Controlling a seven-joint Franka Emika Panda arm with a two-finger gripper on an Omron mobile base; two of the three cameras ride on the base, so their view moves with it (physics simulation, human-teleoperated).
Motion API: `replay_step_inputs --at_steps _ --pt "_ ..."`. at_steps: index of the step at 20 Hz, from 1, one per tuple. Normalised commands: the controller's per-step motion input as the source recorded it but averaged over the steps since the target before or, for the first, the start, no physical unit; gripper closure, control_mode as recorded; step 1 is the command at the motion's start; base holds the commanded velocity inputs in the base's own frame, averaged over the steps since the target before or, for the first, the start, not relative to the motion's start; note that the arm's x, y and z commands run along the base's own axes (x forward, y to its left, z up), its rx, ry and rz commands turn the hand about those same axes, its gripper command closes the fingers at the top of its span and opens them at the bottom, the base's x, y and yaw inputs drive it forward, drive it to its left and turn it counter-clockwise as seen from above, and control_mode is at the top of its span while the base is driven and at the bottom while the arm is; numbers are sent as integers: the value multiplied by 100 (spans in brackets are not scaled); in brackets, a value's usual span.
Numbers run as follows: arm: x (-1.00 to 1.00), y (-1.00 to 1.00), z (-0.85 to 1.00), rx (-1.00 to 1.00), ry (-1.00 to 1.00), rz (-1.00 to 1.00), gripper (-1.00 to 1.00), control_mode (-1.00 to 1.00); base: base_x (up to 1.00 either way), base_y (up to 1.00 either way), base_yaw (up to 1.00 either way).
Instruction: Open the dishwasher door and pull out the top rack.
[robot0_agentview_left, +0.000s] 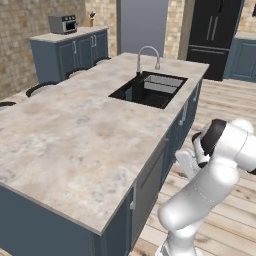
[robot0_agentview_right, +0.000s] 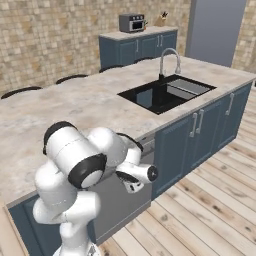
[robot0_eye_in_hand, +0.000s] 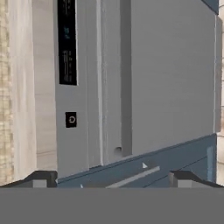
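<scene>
The dishwasher door (robot0_agentview_right: 119, 211) is a plain grey panel standing upright under the island counter, shut as far as I can tell. In the hand view, which is rolled sideways, the door (robot0_eye_in_hand: 175, 87) shows close up with a black control strip (robot0_eye_in_hand: 67, 43) and a darker band (robot0_eye_in_hand: 125, 78) beside it. My gripper (robot0_agentview_right: 131, 187) hovers just in front of the door's upper part, and my hand (robot0_agentview_left: 186, 163) shows beside the island front. Both dark fingertips (robot0_eye_in_hand: 41, 179) stand wide apart: the gripper (robot0_eye_in_hand: 114, 180) is open and holds nothing. The top rack is hidden behind the door.
Blue cabinet doors (robot0_agentview_right: 175, 145) with thin silver handles stand to the right of the dishwasher. The counter (robot0_agentview_right: 75, 105) overhangs it, with a black sink (robot0_agentview_right: 150, 97) and faucet (robot0_agentview_right: 169, 60). Wooden floor (robot0_agentview_right: 210, 215) lies open to the right. A tall black fridge (robot0_agentview_left: 215, 35) stands beyond.
</scene>
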Motion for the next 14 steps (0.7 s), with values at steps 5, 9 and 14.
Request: replay_step_inputs --at_steps 5,9,14 --pt "65 0 -73 32 10 -1 -100 -100 0 0 0" --pt "52 0 -78 27 2 -4 -100 -100 0 0 0" --pt "58 -3 -34 35 0 -3 -100 -100 0 0 0"
